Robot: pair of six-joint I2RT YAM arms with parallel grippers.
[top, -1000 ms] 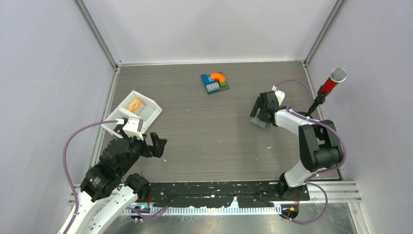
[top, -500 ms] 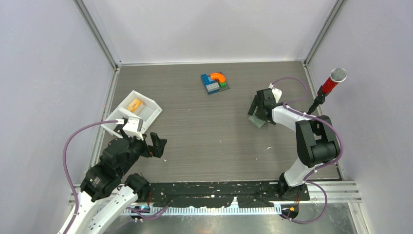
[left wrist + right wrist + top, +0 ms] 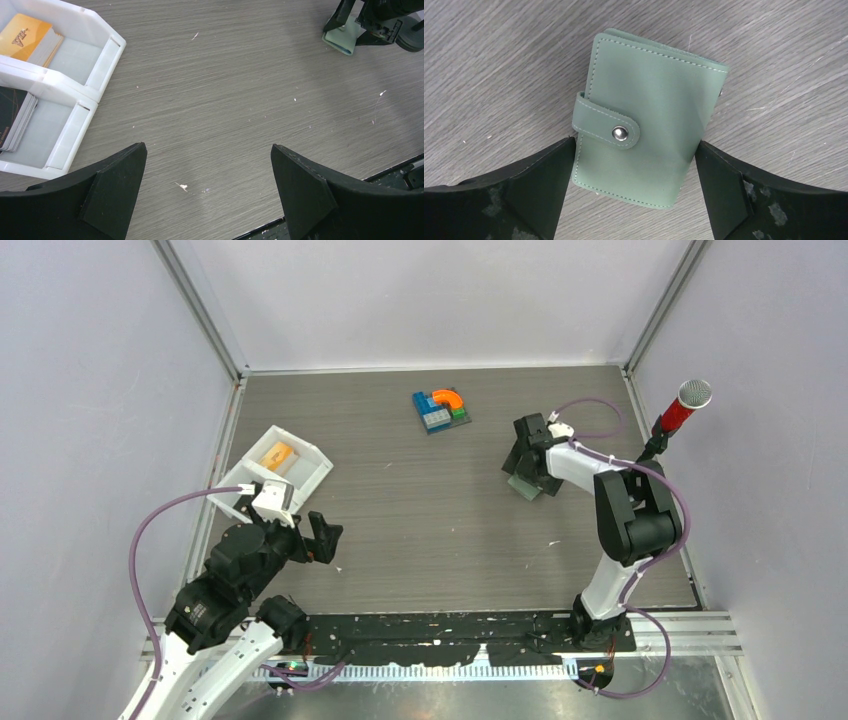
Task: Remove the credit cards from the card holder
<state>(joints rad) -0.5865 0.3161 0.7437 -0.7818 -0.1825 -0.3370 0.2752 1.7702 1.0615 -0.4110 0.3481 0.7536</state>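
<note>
The closed card holder [image 3: 649, 120] is seen flat on the table [image 3: 499, 60], mid-frame in the right wrist view, between the wide-spread right fingers [image 3: 539, 185]; its long axis crosses their closing line.

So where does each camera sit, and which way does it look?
Top external: fixed above and behind, looking down on the table; left arm and right arm show.
Left wrist: on the left arm, facing the white tray holding an orange and a black stack; open left claw below.
Right wrist: on the right arm, facing down at the closed card holder, open right claw astride it.
Shared: top and left wrist show tray, card holder.
</note>
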